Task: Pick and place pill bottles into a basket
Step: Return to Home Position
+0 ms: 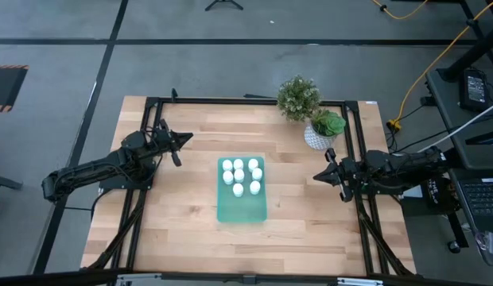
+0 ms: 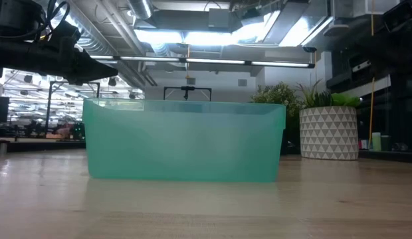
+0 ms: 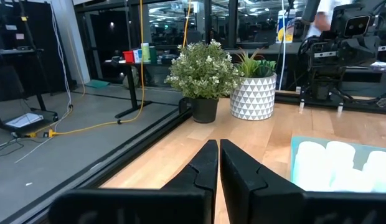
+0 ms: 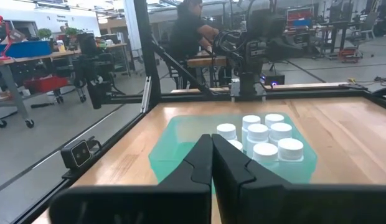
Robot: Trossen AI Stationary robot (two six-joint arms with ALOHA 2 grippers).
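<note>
Several white pill bottles point(image 1: 242, 175) stand upright in the far half of the teal basket point(image 1: 242, 208) at the table's middle; they also show in the right wrist view point(image 4: 266, 138) and in the left wrist view point(image 3: 335, 163). In the low view the basket point(image 2: 184, 141) hides them behind its wall. My left gripper point(image 1: 185, 138) hovers shut at the table's left, raised and level, empty. My right gripper point(image 1: 318, 175) hovers shut at the table's right, also level and empty, pointing toward the basket. Each wrist view shows its gripper's fingertips together point(image 3: 218, 147) point(image 4: 211, 139).
Two potted plants stand at the far right of the table: a bushy one in a dark pot point(image 1: 298, 98) and a white patterned pot point(image 1: 320, 135). A black frame point(image 1: 358, 143) rims the table. A person point(image 4: 190, 31) is at a bench beyond the table.
</note>
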